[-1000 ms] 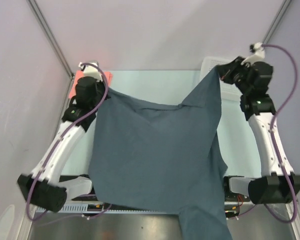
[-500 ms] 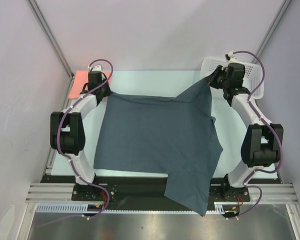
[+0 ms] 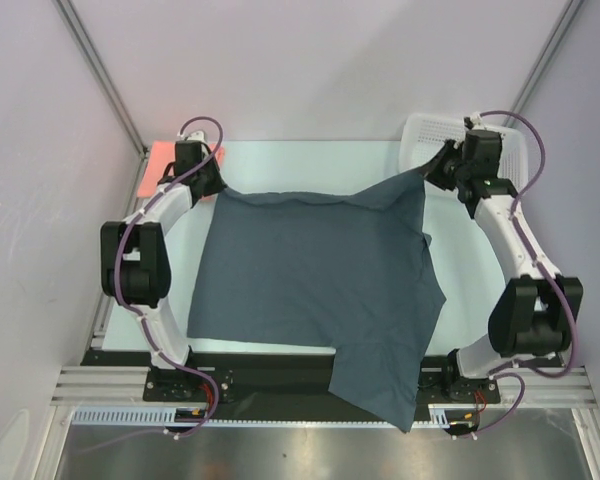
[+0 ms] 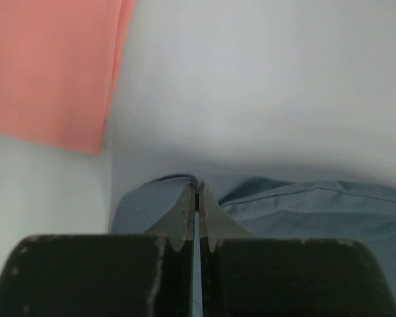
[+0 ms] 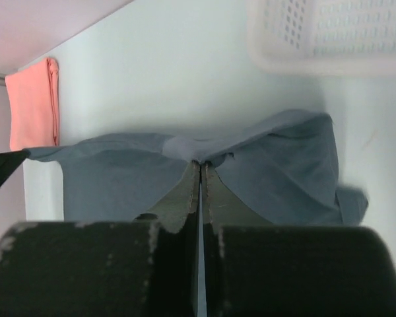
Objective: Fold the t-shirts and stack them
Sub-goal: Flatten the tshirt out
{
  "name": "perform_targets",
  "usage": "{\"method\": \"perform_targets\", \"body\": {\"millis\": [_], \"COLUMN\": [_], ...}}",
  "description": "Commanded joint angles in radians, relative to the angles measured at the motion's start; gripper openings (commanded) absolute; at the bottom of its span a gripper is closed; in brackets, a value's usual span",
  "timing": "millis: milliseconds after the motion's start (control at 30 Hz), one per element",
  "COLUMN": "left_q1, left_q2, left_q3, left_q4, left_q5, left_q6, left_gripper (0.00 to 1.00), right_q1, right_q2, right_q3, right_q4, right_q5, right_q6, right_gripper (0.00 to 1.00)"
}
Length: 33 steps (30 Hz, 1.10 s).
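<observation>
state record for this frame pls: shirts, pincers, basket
blue-grey t-shirt: spread open on table, near-right part draped over the near edge
pink t-shirt: folded, far-left corner, apart from the blue-grey one
left pincer: shut on blue-grey t-shirt, far-left corner
right pincer: shut on blue-grey t-shirt, far-right corner
white mesh basket: far right, beyond right pincer
stack: not yet made

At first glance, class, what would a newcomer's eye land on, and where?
A dark blue-grey t-shirt lies spread across the table, one part overhanging the near edge. The left hand and right hand each pinch a far corner. A folded salmon-pink t-shirt sits far left, a white basket far right.
</observation>
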Motion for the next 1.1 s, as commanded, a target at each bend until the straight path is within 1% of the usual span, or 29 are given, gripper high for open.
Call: {"method": "perform_targets", "body": {"millis": [0,67,200,267,333,400,467,500,567,600,633,667,700,767,800,833,867,900,933,967,1000,1067], "left_q1": [0.01,0.01,0.01,0.01,0.01,0.01,0.01,0.01,0.01,0.01,0.01,0.01,0.01,0.01,0.01,0.01,0.01,0.01,0.01,0.01,0.01,0.01], "left_q2": [-0.086,-0.115,-0.092,-0.098,-0.164,-0.241,-0.279,-0.304,-0.304,-0.302,-0.357,-0.358,-0.37,-0.413,-0.43,-0.478,-0.505,-0.537,-0.566,-0.63,-0.661,-0.744], "left_q3": [-0.021,-0.032,0.043,0.052,0.019,0.008,0.053,0.078,0.2,0.242,0.282,0.282,0.32,0.379,0.423,0.44,0.451,0.465,0.469,0.469,0.468,0.481], "left_q4": [-0.108,-0.134,-0.315,-0.343,-0.329,-0.309,-0.323,-0.33,-0.352,-0.364,-0.27,-0.269,-0.268,-0.277,-0.268,-0.242,-0.222,-0.205,-0.189,-0.154,-0.136,-0.119], "left_q5": [0.033,0.015,-0.008,0.001,0.004,0.006,0.01,0.015,0.042,0.08,0.14,0.154,0.157,0.16,0.17,0.18,0.188,0.193,0.191,0.185,0.152,0.084], "left_q6": [-0.024,-0.024,-0.004,0.015,0.019,0.006,-0.005,-0.034,-0.056,-0.07,-0.118,-0.117,-0.113,-0.079,-0.067,-0.055,-0.045,-0.045,-0.041,-0.033,-0.028,-0.005], "left_gripper": [0.0,0.0,0.0,0.0,0.0,0.0,0.0,0.0,0.0,0.0,0.0,0.0,0.0,0.0,0.0,0.0,0.0,0.0,0.0,0.0,0.01,0.0], "right_q1": [-0.007,-0.006,-0.001,0.003,0.005,0.002,-0.004,-0.006,-0.007,-0.007,-0.006,-0.006,-0.033,-0.043,-0.047,-0.049,-0.049,-0.049,-0.049,-0.049,-0.05,-0.07], "right_q2": [-0.146,-0.184,-0.268,-0.303,-0.322,-0.34,-0.323,-0.308,-0.267,-0.216,-0.163,-0.153,-0.145,-0.162,-0.18,-0.208,-0.239,-0.304,-0.337,-0.363,-0.412,-0.441], "right_q3": [-0.039,-0.079,-0.165,-0.206,-0.211,-0.167,-0.109,-0.031,0.048,0.131,0.234,0.235,0.299,0.35,0.356,0.346,0.329,0.279,0.257,0.241,0.232,0.232], "right_q4": [-0.13,-0.176,-0.205,-0.205,-0.195,-0.19,-0.19,-0.176,-0.115,-0.096,-0.013,-0.012,0.002,0.025,0.046,0.1,0.138,0.182,0.25,0.305,0.324,0.355], "right_q5": [0.023,0.037,0.008,-0.017,-0.044,-0.04,-0.025,-0.028,-0.045,-0.058,-0.075,-0.075,-0.083,-0.077,-0.075,-0.068,-0.06,-0.06,-0.059,-0.034,-0.014,0.039], "right_q6": [0.038,0.043,0.069,0.077,0.069,0.045,0.035,0.034,0.047,0.049,0.081,0.081,0.096,0.104,0.106,0.119,0.126,0.129,0.13,0.13,0.132,0.143], "right_gripper": [0.0,0.0,0.0,0.0,0.0,0.0,0.0,0.0,0.0,0.0,0.0,0.0,0.0,0.0,0.0,0.0,0.0,0.0,0.0,0.0,0.0,0.0]}}
